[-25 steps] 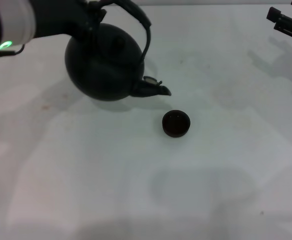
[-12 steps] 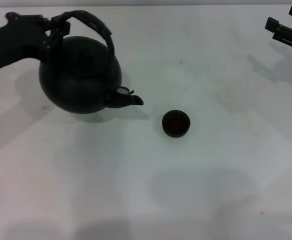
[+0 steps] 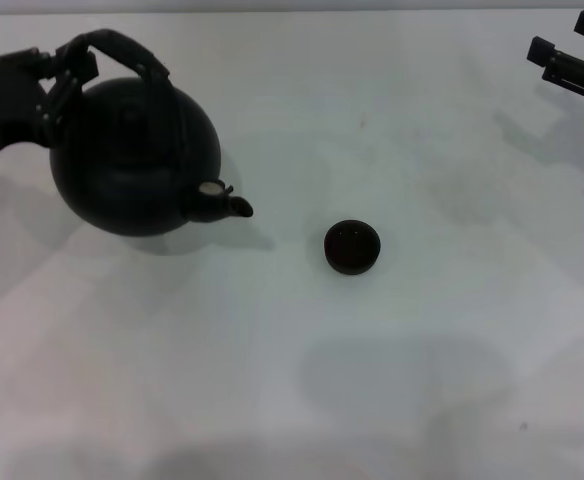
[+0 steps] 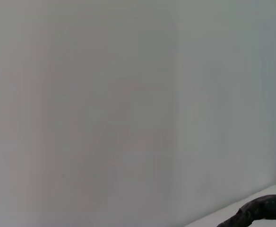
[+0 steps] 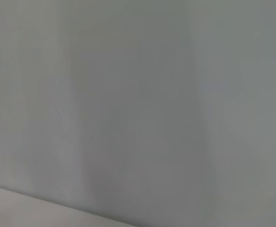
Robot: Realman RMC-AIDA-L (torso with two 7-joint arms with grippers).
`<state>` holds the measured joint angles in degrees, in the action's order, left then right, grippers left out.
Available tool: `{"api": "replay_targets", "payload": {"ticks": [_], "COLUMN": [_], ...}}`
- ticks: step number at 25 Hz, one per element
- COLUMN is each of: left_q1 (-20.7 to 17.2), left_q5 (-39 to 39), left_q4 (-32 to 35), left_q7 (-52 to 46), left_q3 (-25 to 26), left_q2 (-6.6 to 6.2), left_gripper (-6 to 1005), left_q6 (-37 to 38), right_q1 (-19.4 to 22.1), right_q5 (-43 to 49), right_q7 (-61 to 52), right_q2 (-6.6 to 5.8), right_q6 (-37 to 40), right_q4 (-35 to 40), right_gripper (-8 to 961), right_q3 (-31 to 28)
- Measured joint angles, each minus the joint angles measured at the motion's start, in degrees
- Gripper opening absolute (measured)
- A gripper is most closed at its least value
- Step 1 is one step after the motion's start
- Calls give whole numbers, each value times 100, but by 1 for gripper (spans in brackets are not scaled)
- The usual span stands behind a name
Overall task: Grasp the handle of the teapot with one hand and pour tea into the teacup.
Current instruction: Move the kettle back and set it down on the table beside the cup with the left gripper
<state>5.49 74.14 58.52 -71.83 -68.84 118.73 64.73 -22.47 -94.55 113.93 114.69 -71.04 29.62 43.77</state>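
The round black-brown teapot (image 3: 132,165) is at the left in the head view, nearly upright, its stubby spout (image 3: 224,205) pointing right toward the teacup. My left gripper (image 3: 60,72) comes in from the left edge and is shut on the left end of the arched handle (image 3: 117,45). A ribbed piece of that handle (image 4: 265,209) shows in the left wrist view. The small dark brown teacup (image 3: 352,247) stands alone near the middle, well right of the spout. My right gripper (image 3: 570,45) is parked at the far right top corner, open and holding nothing.
The white table (image 3: 292,380) spreads around both objects, with faint arm shadows on it. The right wrist view shows only a plain pale surface.
The teapot has swung left and away from the teacup with my left gripper, coming back from its tilt toward upright. The cup and the right arm have stayed put.
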Motion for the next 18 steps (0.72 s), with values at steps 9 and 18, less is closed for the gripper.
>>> {"api": "replay_targets", "payload": {"ticks": [9, 18], "left_q1": [231, 352], "left_q5": [-630, -774], "left_q4": [-1285, -2076], "left_q7": [866, 1214], "left_q3": [167, 380], "left_q2": [-7, 9], "left_gripper": [125, 123], "left_q6": [218, 311], "right_q1": [-10, 15], "right_q5": [28, 59], "right_q7": [14, 38], "right_q2": [0, 0], "right_q6": [28, 38], "right_q4": [-126, -138], "right_gripper": [868, 868], "right_q3": [0, 0]}}
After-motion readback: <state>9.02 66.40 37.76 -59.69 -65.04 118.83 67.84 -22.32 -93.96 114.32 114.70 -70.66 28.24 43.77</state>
